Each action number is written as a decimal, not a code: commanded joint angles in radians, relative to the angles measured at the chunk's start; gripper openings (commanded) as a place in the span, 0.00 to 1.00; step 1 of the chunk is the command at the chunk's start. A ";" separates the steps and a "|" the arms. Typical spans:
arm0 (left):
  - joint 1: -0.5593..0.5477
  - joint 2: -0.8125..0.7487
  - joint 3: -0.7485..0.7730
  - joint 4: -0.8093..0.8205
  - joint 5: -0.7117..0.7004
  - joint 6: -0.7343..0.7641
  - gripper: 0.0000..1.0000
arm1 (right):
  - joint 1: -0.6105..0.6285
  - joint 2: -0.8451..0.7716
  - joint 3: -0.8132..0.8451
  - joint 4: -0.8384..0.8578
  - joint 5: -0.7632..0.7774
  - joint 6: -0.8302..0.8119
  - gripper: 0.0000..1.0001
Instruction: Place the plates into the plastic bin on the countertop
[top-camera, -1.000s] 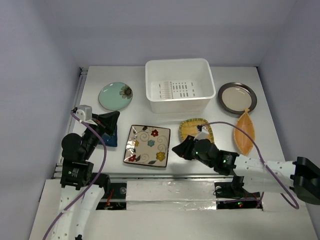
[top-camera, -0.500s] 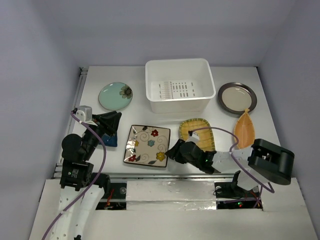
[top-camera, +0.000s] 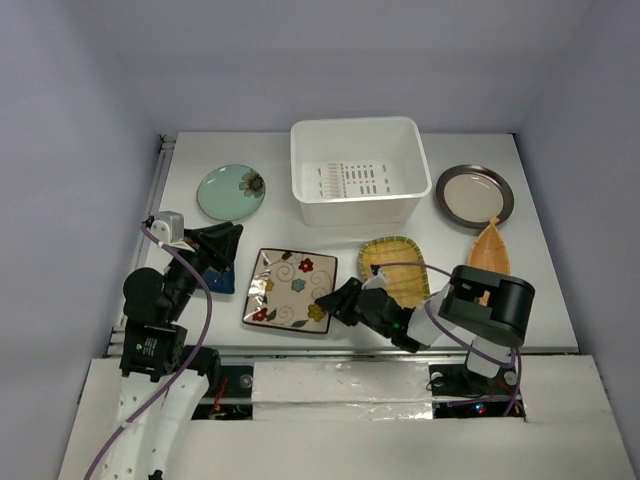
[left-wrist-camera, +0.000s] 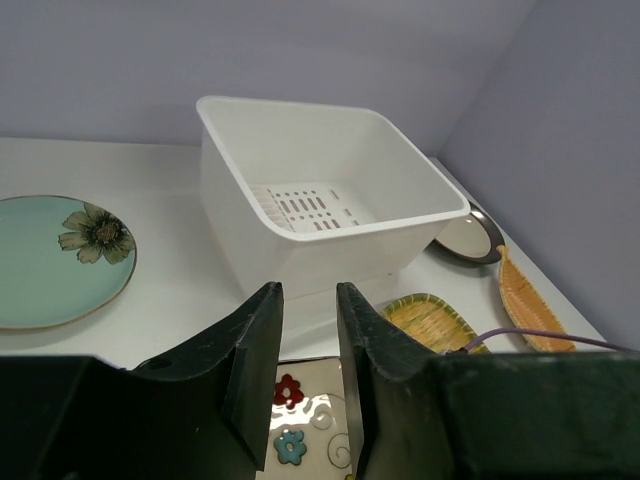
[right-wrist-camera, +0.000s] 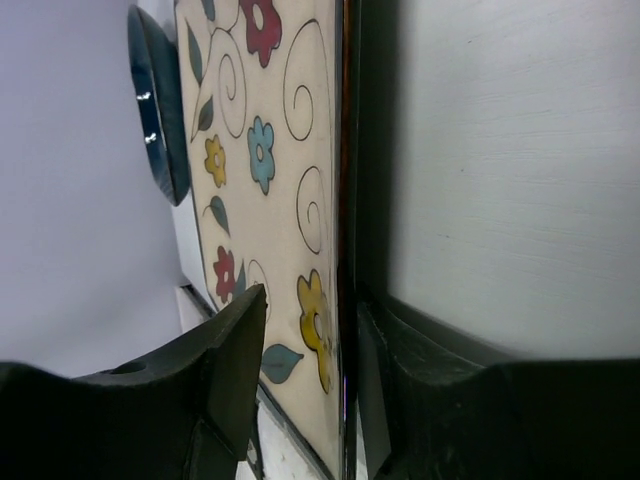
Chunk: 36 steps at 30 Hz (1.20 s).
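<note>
The cream square floral plate (top-camera: 288, 290) lies on the countertop (top-camera: 190, 230) in front of the white plastic bin (top-camera: 355, 210). My right gripper (top-camera: 332, 302) is open, low at the plate's right edge. In the right wrist view its jaws (right-wrist-camera: 310, 320) straddle that edge (right-wrist-camera: 270, 170), one finger over the plate, one beside and under the rim. My left gripper (top-camera: 228, 240) is open and empty, held above the small dark blue plate (top-camera: 222, 281). The other plates are mint-green (top-camera: 231, 192), yellow ribbed (top-camera: 400, 262), orange leaf-shaped (top-camera: 488, 258) and dark-rimmed (top-camera: 474, 195).
The bin (left-wrist-camera: 300, 240) holds nothing but the markings on its floor. A metal rail (top-camera: 160, 190) runs along the left edge. A purple cable (top-camera: 400, 266) crosses the yellow plate. The right arm's body covers part of the orange plate.
My right arm has swung left and lowered, bringing its gripper from beside the yellow plate to the floral plate's right edge. The floral plate has shifted slightly left. The left arm has not moved.
</note>
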 joint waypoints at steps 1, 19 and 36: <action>-0.005 -0.009 0.010 0.034 0.003 0.000 0.26 | 0.008 0.080 -0.031 0.075 -0.012 0.015 0.45; -0.005 -0.012 0.011 0.037 -0.011 0.004 0.26 | 0.008 -0.157 -0.105 0.101 0.023 -0.069 0.00; -0.005 -0.026 0.020 0.023 -0.097 0.006 0.31 | -0.061 -0.986 -0.013 -0.392 -0.060 -0.196 0.00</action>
